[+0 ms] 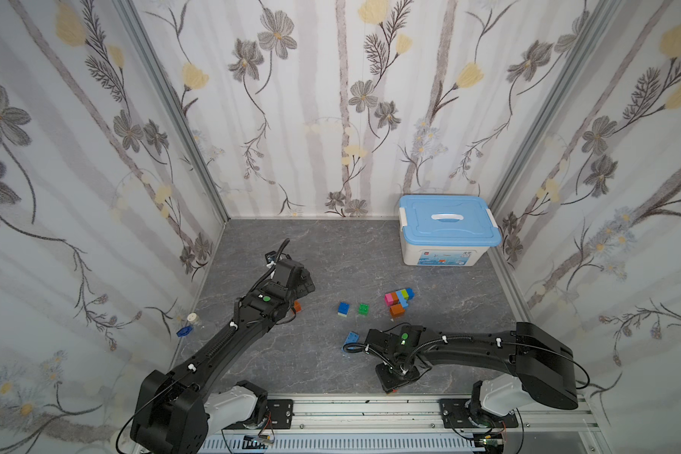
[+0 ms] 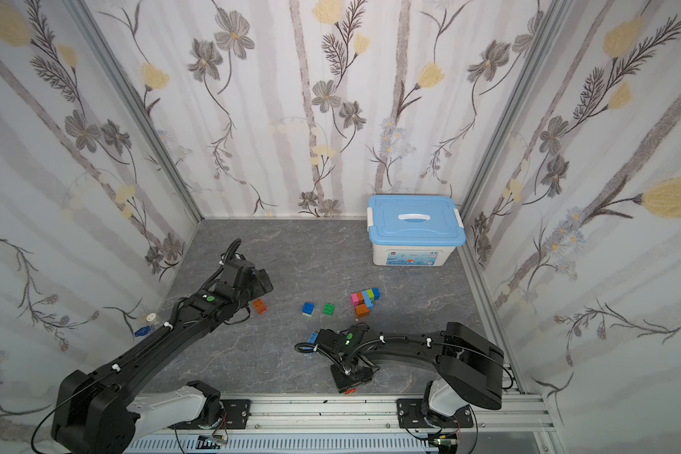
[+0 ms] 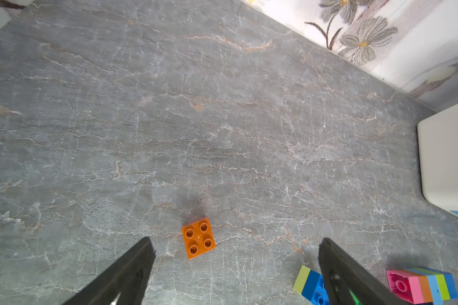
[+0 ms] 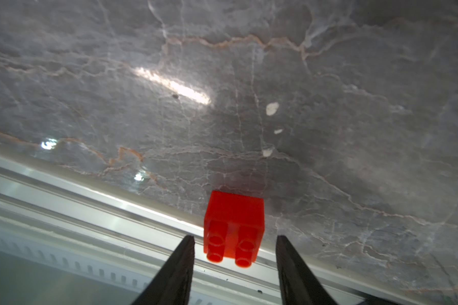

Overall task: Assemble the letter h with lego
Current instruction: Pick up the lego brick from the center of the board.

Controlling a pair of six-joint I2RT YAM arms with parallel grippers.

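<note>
Seen from the left wrist: left jaws spread wide, gripping nothing, above the grey worktop (image 3: pixel 222 118). Ahead of the tips and apart from both, an orange brick (image 3: pixel 198 237), studs up, flat on the stone. Beside one fingertip and partly behind it, a blue brick with a lime layer (image 3: pixel 311 286). Further out, the joined cluster (image 3: pixel 421 286) of pink, orange, light-blue, lime and blue bricks. At the frame's edge, a white wall of the storage box (image 3: pixel 447 163).

Seen from the right wrist: right jaws parted either side of a red brick (image 4: pixel 234 224), with a narrow gap at each tip, so not clamped on it. Brick tipped on its side, studs toward the camera, at the worktop's front edge beside the aluminium rail (image 4: pixel 64 198).

Plain in both top views, barely a sliver from the left wrist: a green brick (image 1: pixel 363 309) just beside the blue-and-lime one. Shown in the top views alone: a light-blue brick (image 1: pixel 351 338) near the right arm's wrist, and the box's light-blue lid (image 1: pixel 447 220) at the back right corner. Of the red brick there, only a red sliver under the right wrist.
</note>
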